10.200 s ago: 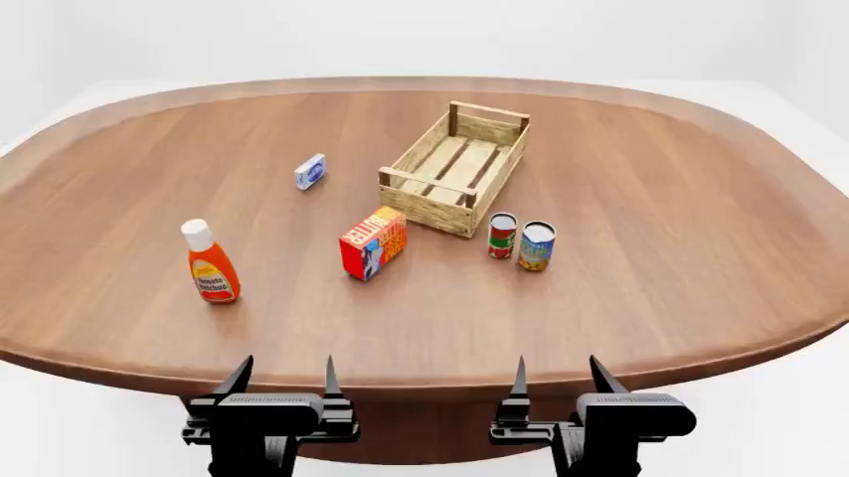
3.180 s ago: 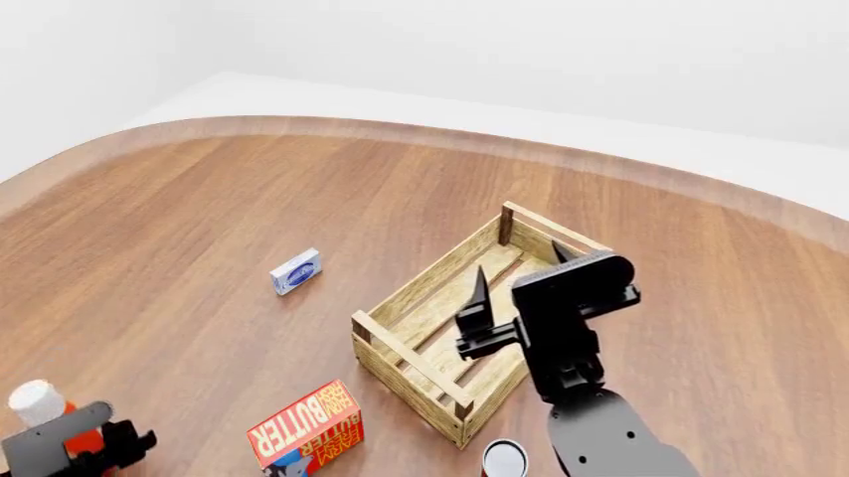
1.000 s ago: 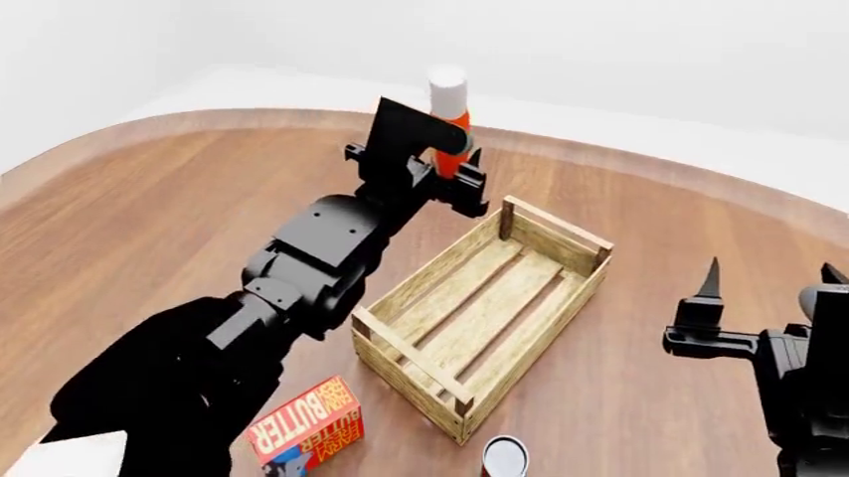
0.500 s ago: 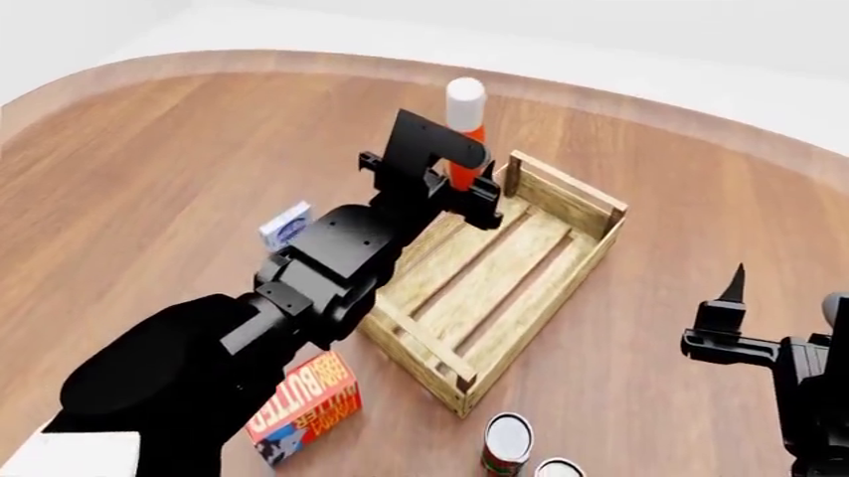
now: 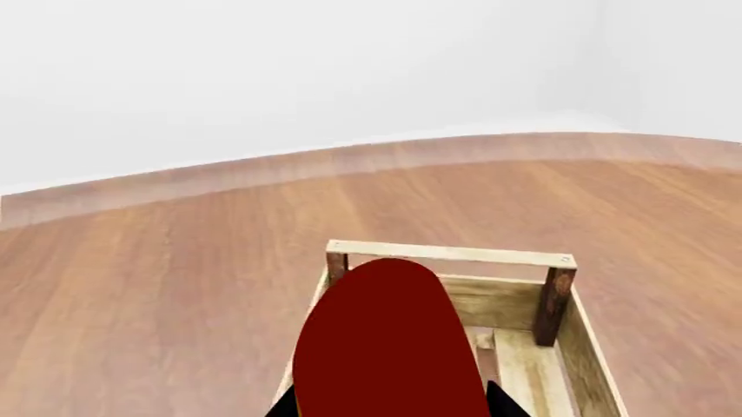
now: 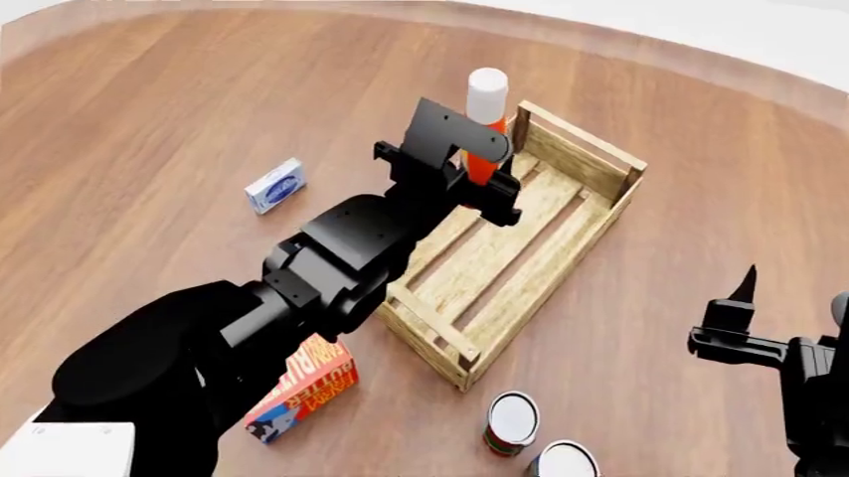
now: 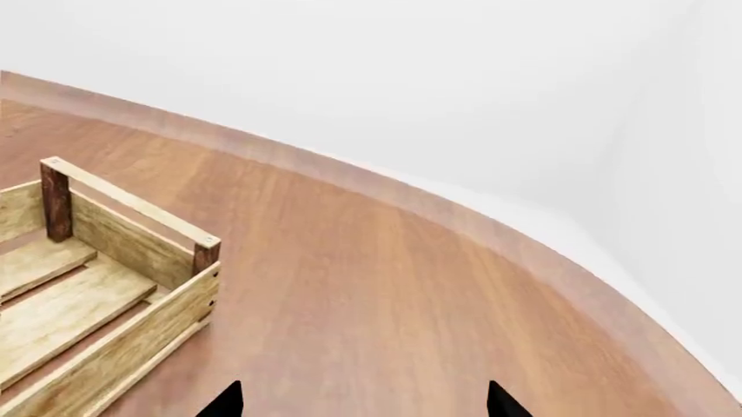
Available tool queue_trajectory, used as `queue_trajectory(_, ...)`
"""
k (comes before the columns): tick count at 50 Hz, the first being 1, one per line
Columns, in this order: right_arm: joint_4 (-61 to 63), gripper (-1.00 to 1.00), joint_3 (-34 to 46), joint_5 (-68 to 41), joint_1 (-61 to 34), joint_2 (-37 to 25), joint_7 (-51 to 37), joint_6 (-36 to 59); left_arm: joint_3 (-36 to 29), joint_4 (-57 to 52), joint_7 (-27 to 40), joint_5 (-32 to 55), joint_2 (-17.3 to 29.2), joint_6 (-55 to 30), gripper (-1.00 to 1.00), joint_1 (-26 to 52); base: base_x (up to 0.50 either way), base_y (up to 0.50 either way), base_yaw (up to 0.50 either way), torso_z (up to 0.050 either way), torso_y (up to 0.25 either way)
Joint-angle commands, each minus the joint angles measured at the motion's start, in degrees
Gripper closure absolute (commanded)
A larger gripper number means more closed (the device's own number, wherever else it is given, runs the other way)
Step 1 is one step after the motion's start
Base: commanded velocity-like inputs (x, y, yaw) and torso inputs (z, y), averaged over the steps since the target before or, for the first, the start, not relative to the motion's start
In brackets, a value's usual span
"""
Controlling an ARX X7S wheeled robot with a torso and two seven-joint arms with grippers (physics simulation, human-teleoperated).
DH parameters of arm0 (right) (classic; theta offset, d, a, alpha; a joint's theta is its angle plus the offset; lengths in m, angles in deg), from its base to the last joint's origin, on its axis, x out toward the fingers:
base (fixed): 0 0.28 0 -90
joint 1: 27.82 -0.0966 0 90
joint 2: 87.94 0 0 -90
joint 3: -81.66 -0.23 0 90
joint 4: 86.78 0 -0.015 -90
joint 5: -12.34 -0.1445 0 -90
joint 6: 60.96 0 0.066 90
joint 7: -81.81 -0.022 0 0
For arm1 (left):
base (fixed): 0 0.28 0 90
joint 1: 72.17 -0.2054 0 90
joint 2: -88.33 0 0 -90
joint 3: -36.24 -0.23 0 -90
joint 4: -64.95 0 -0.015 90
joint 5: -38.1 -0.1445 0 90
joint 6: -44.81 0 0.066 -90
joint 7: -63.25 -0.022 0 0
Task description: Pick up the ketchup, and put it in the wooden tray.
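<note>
one upright white-capped orange-red ketchup (image 6: 486, 111)

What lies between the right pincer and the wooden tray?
Only bare tabletop: in the head view, nothing sits between the right pincer and the wooden tray.

Ketchup (image 6: 486, 104) above wooden tray (image 6: 580, 224) far-left corner; butter box (image 6: 304, 389) front-left; 2 cans (image 6: 512, 422) front.

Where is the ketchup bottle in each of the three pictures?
Head view: ketchup, upper middle, held by the left gripper by the wooden tray.
Left wrist view: big red shape, bottom middle.
Right wrist view: not in it.
Shared landmark: the tray's corner posts.
</note>
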Motion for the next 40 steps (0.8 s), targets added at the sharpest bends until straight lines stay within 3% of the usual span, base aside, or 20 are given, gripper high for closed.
queue_trajectory(1, 0.1, -1.0, -0.1, 0.2, -0.1, 0.2, -0.9, 0.4, 0.7, -1.1, 0.2, -0.3, 0.0, -0.4, 1.0, 0.7, 0.0, 0.0, 0.0, 0.0, -0.152)
queue_trajectory(25, 0.1, -1.0, -0.1, 0.3, -0.2, 0.3, -1.8, 0.6, 0.8, -0.3, 0.2, -1.1, 0.0, -0.4, 1.0, 0.3, 0.0, 0.0, 0.0, 0.0, -0.148)
queue_trajectory(40, 0.2, -1.0, -0.1, 0.3, -0.2, 0.4, -2.4, 0.7, 0.8, -0.4, 0.2, -1.3, 0.0, -0.9, 1.0, -0.2, 0.0, 0.0, 0.0, 0.0, -0.004)
